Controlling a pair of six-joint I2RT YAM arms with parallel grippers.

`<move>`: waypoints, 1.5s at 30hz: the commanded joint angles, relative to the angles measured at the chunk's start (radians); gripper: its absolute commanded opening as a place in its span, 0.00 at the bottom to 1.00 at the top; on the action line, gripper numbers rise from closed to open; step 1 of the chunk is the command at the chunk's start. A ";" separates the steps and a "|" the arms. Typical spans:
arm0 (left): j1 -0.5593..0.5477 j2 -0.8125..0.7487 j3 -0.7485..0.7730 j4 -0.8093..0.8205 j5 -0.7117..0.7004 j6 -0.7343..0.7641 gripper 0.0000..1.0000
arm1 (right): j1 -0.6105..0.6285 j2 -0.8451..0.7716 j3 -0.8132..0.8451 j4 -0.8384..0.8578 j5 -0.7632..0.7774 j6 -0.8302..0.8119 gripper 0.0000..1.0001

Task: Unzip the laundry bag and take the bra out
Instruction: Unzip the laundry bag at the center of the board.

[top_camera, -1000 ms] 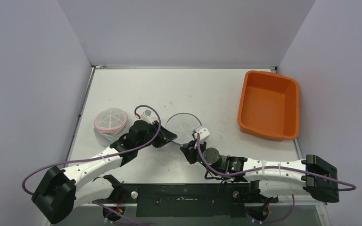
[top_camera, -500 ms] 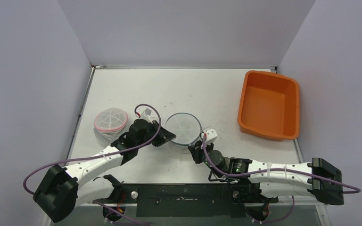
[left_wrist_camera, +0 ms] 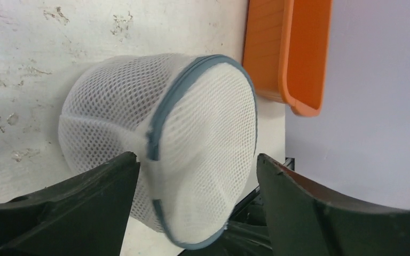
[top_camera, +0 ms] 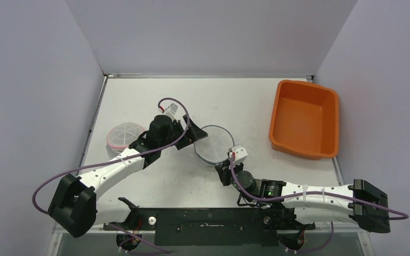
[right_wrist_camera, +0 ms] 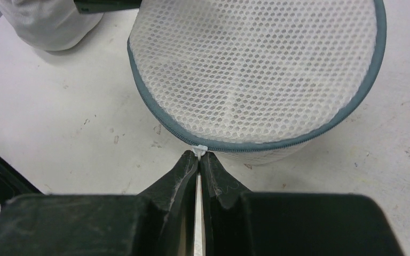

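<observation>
The right gripper point(right_wrist_camera: 199, 160) pinches the zipper pull point(right_wrist_camera: 200, 149) of the laundry bag point(top_camera: 213, 145) at mid surface point(top_camera: 139, 101) while the left gripper point(left_wrist_camera: 196, 160) gapes empty beside it; bracing the bag should keep the zip running along the rim

Orange plastic tub point(top_camera: 303, 118) (open side up) at the far right of the scuffed white table point(top_camera: 235, 96).

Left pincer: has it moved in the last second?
Yes. The left pincer has swung away from the arm bases toward the table's far side, closer to level with the orange tub, and stands open at the laundry bag.
</observation>
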 commanded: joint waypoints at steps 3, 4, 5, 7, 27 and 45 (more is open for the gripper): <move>0.013 -0.060 0.039 -0.167 -0.005 0.047 1.00 | -0.003 0.089 0.057 0.121 -0.029 -0.046 0.05; 0.012 -0.085 0.024 -0.191 -0.009 0.045 0.97 | -0.005 0.106 0.066 0.129 -0.034 -0.053 0.05; 0.012 -0.116 0.004 -0.212 -0.011 0.038 0.96 | -0.008 0.119 0.074 0.138 -0.044 -0.058 0.05; 0.014 -0.174 -0.039 -0.249 -0.013 0.011 0.96 | -0.019 0.141 0.084 0.157 -0.065 -0.056 0.05; -0.023 -0.256 -0.223 0.047 0.012 -0.212 0.66 | -0.030 0.270 0.148 0.284 -0.198 -0.084 0.05; 0.063 -0.209 -0.180 -0.012 0.033 -0.130 0.00 | -0.038 0.148 0.137 0.032 -0.069 -0.039 0.05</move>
